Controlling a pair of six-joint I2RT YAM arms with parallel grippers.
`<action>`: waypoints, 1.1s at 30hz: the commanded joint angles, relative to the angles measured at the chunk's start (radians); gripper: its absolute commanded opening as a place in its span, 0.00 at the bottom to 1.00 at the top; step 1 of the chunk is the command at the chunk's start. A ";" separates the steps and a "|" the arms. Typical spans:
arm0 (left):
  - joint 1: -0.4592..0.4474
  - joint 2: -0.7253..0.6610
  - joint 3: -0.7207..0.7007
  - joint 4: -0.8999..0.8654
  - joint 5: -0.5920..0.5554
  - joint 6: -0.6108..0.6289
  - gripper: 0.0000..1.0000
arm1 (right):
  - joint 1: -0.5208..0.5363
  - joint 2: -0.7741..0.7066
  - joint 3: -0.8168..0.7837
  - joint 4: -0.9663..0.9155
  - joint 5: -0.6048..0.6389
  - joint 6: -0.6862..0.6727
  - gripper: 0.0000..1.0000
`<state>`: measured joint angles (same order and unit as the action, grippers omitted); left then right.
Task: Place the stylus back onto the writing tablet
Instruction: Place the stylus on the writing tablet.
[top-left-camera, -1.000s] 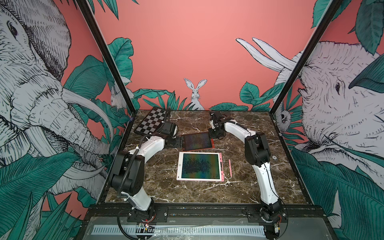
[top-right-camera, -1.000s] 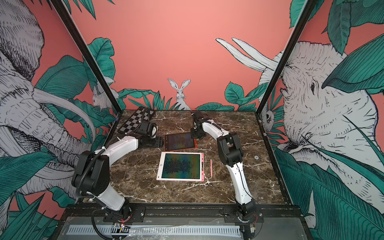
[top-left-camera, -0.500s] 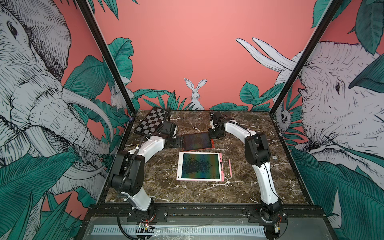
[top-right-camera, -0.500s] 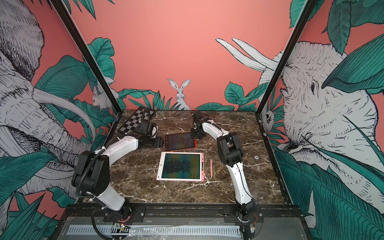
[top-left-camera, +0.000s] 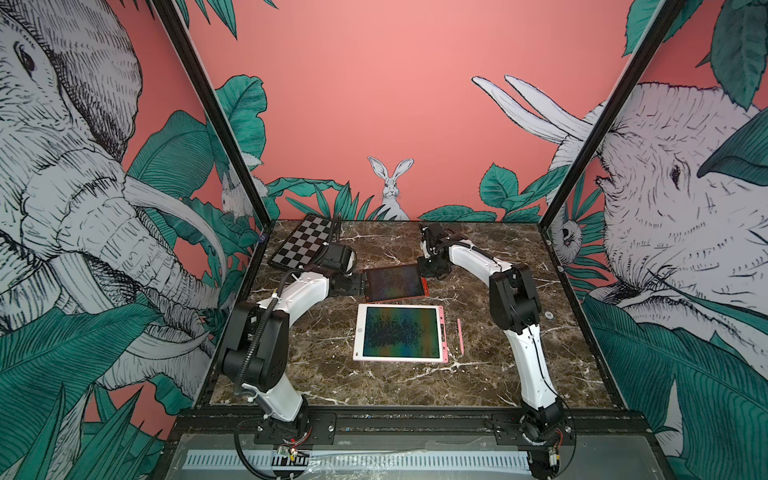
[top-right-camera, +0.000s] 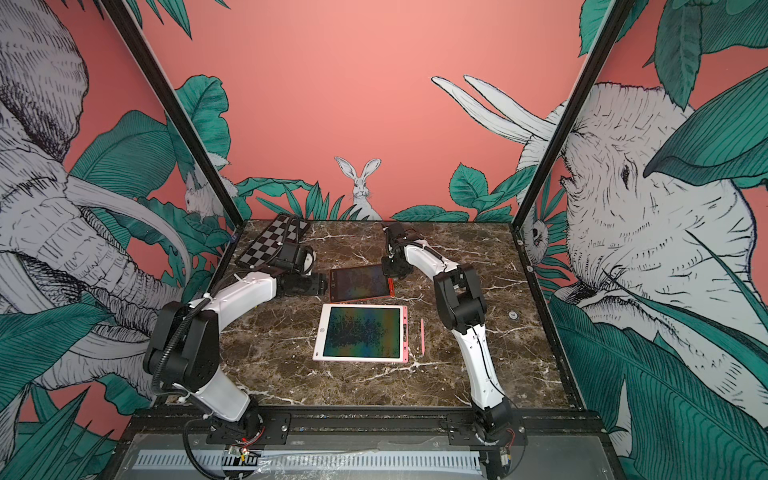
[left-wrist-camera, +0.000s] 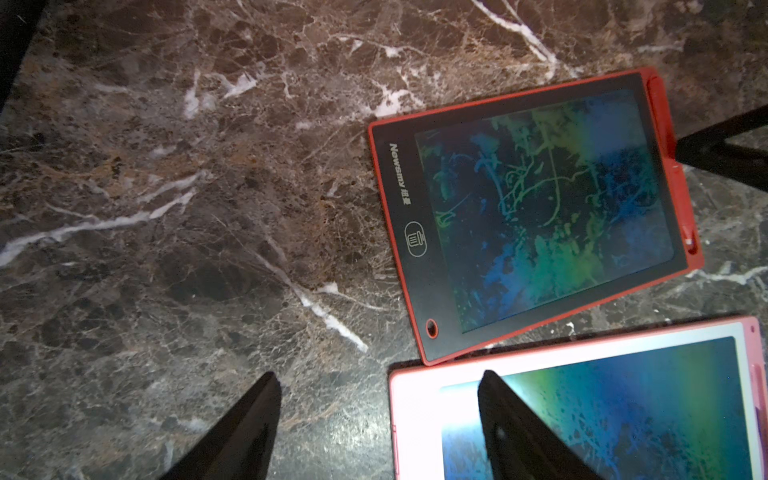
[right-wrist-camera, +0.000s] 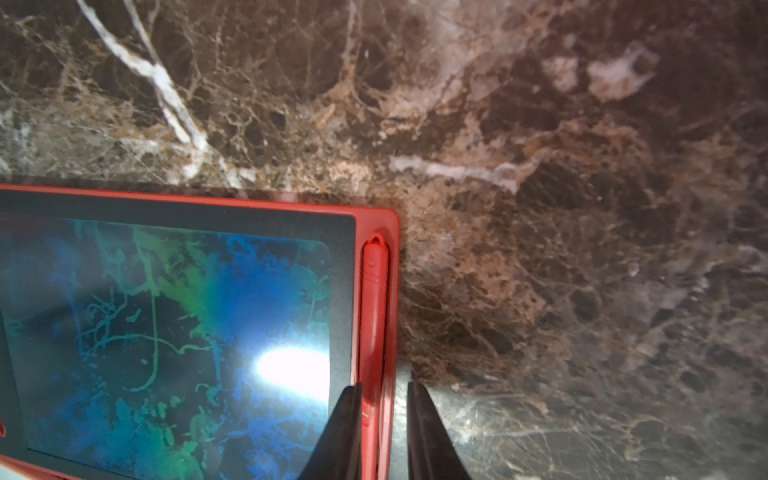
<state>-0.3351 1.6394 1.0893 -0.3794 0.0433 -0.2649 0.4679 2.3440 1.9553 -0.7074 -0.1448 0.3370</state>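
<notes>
In the right wrist view the red stylus (right-wrist-camera: 372, 316) lies seated in the slot along the red writing tablet's (right-wrist-camera: 174, 316) edge, lower centre of the frame. The right gripper (right-wrist-camera: 384, 399) straddles it, jaws narrowly parted, a gap showing beside it. At the bottom of the left wrist view the left gripper (left-wrist-camera: 378, 374) stands wide and empty over the counter (left-wrist-camera: 166, 208) and a pink tablet's (left-wrist-camera: 415, 399) corner.
</notes>
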 joint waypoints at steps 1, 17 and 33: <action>0.001 -0.038 -0.009 -0.004 -0.005 -0.008 0.78 | 0.006 -0.054 -0.004 -0.007 0.026 -0.007 0.22; 0.001 -0.043 -0.004 -0.010 -0.017 0.000 0.78 | -0.006 0.044 0.137 -0.081 0.050 -0.035 0.12; 0.000 -0.038 -0.003 -0.013 -0.016 0.001 0.78 | -0.007 0.104 0.219 -0.127 0.059 -0.051 0.03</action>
<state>-0.3351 1.6394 1.0893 -0.3798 0.0395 -0.2646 0.4637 2.4313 2.1445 -0.7994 -0.1001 0.2985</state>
